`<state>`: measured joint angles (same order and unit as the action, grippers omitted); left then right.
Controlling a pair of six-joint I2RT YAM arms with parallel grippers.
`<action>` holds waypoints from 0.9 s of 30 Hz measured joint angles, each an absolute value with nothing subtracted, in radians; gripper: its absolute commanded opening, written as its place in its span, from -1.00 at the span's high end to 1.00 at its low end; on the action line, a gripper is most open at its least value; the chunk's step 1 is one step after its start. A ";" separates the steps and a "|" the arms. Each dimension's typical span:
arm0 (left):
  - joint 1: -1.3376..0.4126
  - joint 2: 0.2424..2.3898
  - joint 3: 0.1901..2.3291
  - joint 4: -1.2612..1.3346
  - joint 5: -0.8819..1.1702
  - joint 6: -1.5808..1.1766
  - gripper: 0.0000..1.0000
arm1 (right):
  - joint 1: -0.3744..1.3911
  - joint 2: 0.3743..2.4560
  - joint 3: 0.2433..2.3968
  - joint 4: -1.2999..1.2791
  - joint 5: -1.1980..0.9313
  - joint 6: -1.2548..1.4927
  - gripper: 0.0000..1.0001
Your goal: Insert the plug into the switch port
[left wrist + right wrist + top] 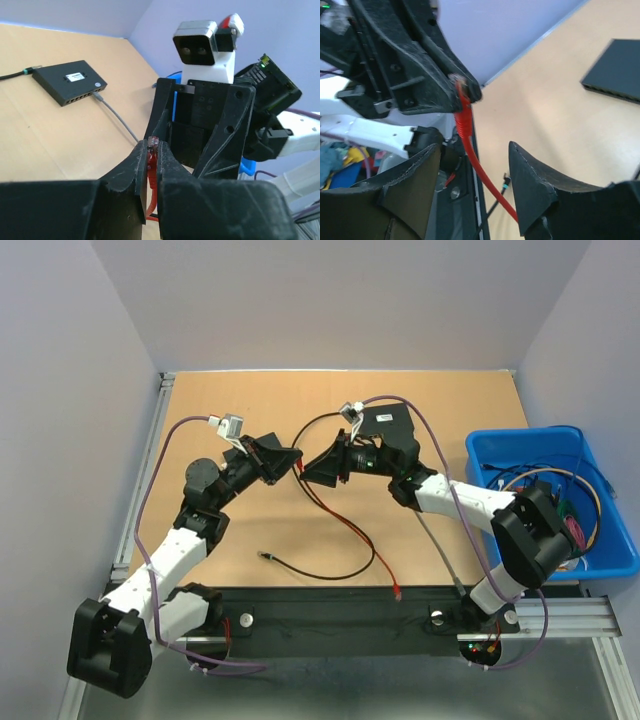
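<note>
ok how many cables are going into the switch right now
1: a gray cable at its front port row; the black cable's plug lies loose beside the switch. Its far side is hidden, so there may be more.

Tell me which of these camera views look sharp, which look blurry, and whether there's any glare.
Top external view: evenly lit and sharp, with only soft shadows on the table. Left wrist view: the switch is crisp, while the left gripper up close reads dark against the bright wall. Right wrist view: the softest, with the red cable and the switch both blurred. No strong glare in any view.
</note>
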<state>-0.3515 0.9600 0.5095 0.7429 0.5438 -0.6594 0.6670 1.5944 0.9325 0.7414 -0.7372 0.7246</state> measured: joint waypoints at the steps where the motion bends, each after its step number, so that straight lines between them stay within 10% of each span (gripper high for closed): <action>1: -0.352 0.960 0.515 0.726 0.535 -0.658 1.00 | 0.667 1.586 0.934 0.706 -0.716 0.702 -0.24; 27: -0.372 0.981 0.575 0.466 0.281 -0.658 1.00 | 0.836 1.537 1.142 0.207 -0.197 0.327 0.06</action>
